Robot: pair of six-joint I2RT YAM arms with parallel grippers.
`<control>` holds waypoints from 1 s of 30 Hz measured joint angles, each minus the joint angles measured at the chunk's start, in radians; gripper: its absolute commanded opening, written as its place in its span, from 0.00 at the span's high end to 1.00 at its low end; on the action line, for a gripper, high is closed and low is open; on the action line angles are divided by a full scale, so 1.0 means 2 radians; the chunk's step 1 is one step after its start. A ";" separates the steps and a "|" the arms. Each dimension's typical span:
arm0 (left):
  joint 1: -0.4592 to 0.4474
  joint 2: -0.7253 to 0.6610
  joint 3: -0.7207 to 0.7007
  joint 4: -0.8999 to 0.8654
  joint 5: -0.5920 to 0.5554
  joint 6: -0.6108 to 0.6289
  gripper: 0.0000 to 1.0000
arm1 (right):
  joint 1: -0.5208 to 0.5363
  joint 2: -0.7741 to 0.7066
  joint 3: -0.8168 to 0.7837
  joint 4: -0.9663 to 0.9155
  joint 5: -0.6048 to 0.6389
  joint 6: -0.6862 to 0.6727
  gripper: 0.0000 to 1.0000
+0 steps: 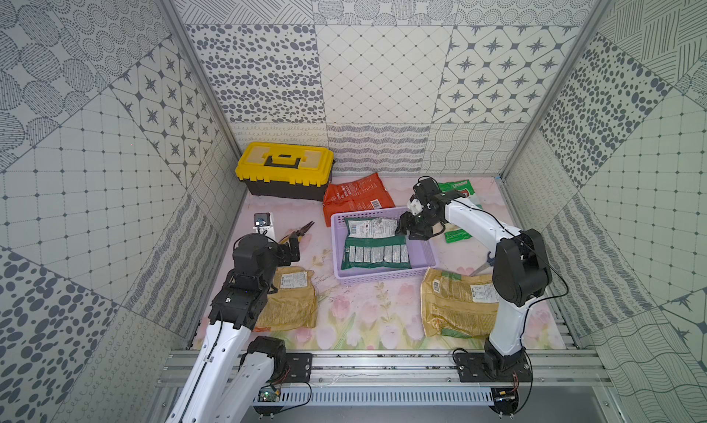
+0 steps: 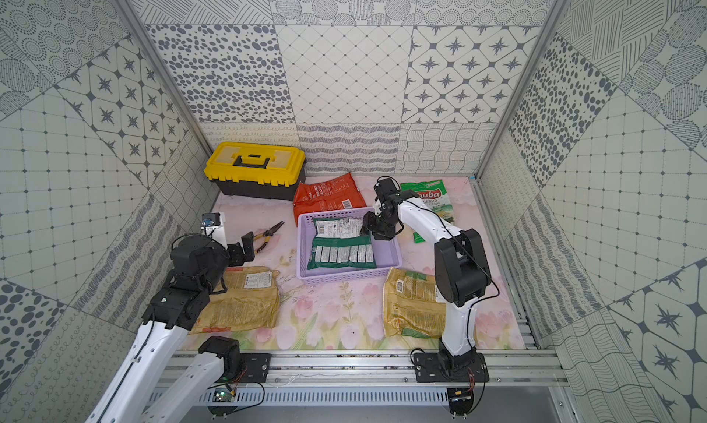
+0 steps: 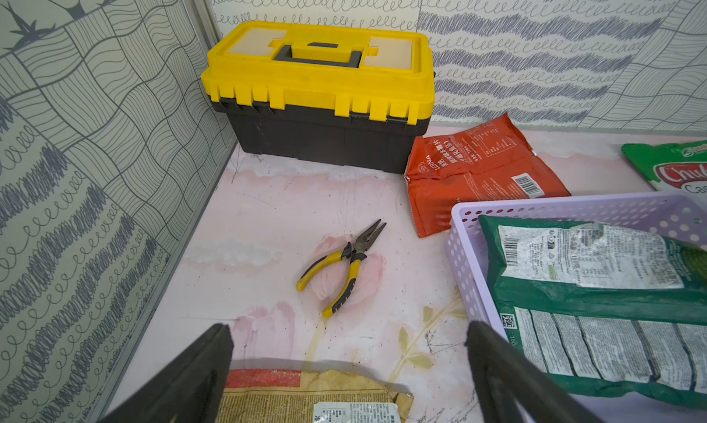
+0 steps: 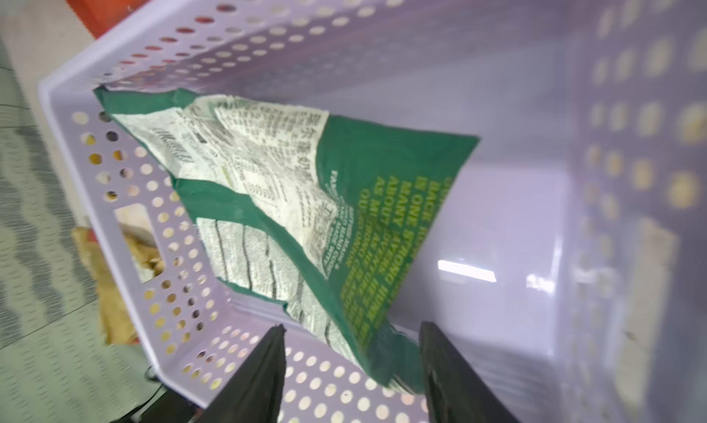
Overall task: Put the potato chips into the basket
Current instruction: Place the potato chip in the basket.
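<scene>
A dark green chip bag (image 1: 373, 245) (image 4: 344, 195) lies flat inside the lavender basket (image 1: 382, 277) (image 2: 344, 275). My right gripper (image 1: 405, 226) (image 4: 352, 348) hangs over the basket's right end, open, with the bag's corner loose between its jaws. My left gripper (image 1: 292, 249) (image 3: 350, 348) stands wide open and empty above the far edge of a tan-gold bag (image 1: 290, 306) (image 3: 306, 398). Another tan-gold bag (image 1: 455, 306) lies front right, partly under the right arm. An orange-red bag (image 1: 355, 195) touches the basket's back. The green Chuba bag (image 2: 432, 203) lies behind the right arm.
A yellow-and-black toolbox (image 1: 285, 168) stands at the back left. Yellow-handled pliers (image 3: 344, 268) lie left of the basket. Scissors (image 1: 484, 266) peek out under the right arm. Patterned walls close three sides.
</scene>
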 measured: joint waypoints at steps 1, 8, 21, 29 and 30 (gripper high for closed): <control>0.000 0.000 0.000 0.000 0.000 0.000 0.00 | 0.004 -0.002 0.015 -0.014 0.031 -0.007 0.36; 0.000 0.001 0.000 0.000 -0.003 0.001 0.00 | 0.096 -0.045 0.063 -0.058 0.176 -0.026 0.27; 0.000 0.003 0.000 0.000 -0.007 0.001 0.00 | 0.124 0.110 0.038 0.026 0.123 -0.005 0.19; 0.000 0.003 -0.001 0.000 -0.007 0.002 0.01 | 0.114 0.117 0.043 0.053 0.097 -0.085 0.18; 0.000 0.003 -0.001 0.000 -0.006 0.002 0.01 | 0.113 0.117 0.045 0.053 0.096 -0.095 0.19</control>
